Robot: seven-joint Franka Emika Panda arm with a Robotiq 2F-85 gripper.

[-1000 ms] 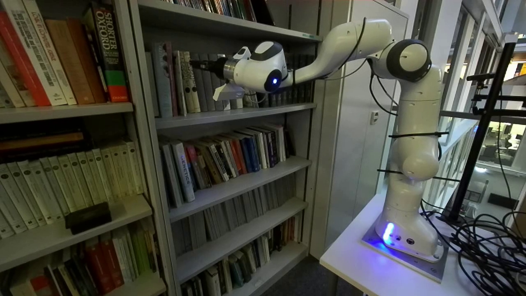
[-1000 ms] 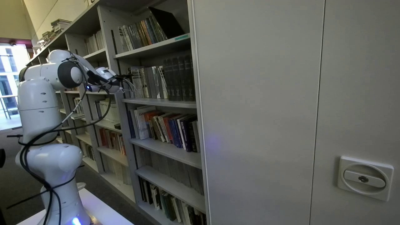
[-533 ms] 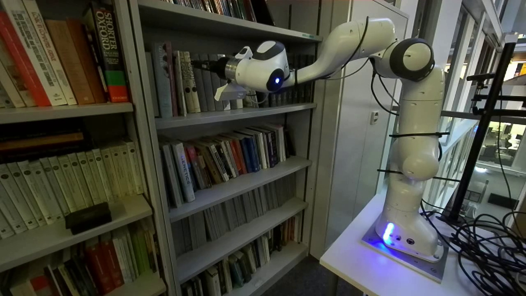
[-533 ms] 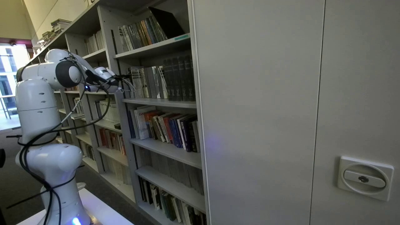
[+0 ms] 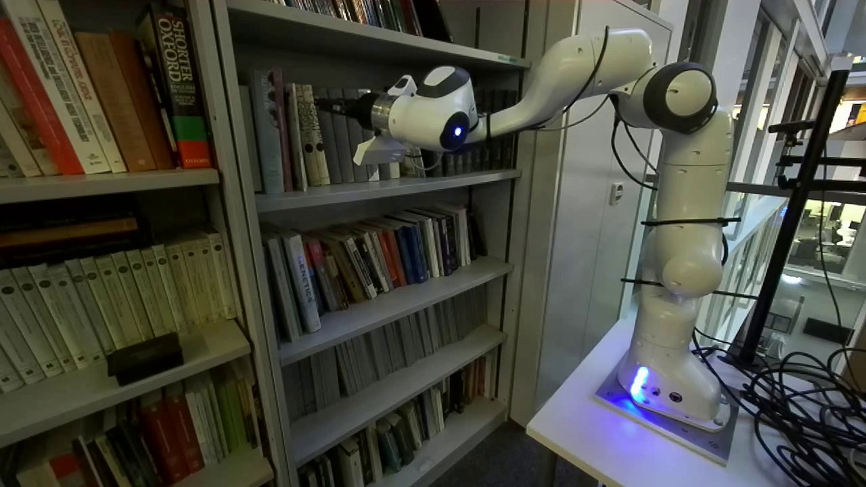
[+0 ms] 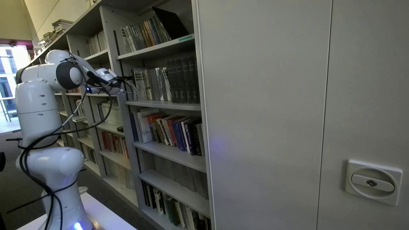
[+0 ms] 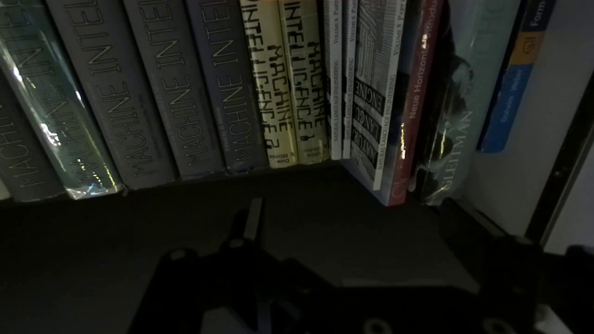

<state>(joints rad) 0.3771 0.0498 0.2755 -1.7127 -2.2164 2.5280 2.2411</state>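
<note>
My gripper (image 7: 352,203) is open and empty in the wrist view, which stands upside down. Its fingers are spread wide near the height of the book tops. In the exterior views it shows small and dark (image 5: 333,106) (image 6: 127,78), in front of the upper book row. Beyond the fingers, a red-spined book (image 7: 408,139) sticks out between pale Natural Language Engineering volumes (image 7: 387,120) and a glossy Gleitman book (image 7: 457,153). Two cream Machine Intelligence books (image 7: 304,93) and several grey ones (image 7: 185,93) stand alongside. I see no contact with any book; depth is hard to judge.
A blue book (image 7: 508,106) stands by the bookcase's side panel (image 7: 487,181). A shelf board (image 5: 379,193) runs below the row, another (image 5: 379,40) above. Lower shelves hold more books (image 5: 308,284). The arm's base stands on a white table (image 5: 575,412) beside tangled cables (image 5: 798,406).
The upper arm and elbow have moved slightly back from the bookcase. The gripper has shifted back by a very small amount. The books have not visibly moved.
</note>
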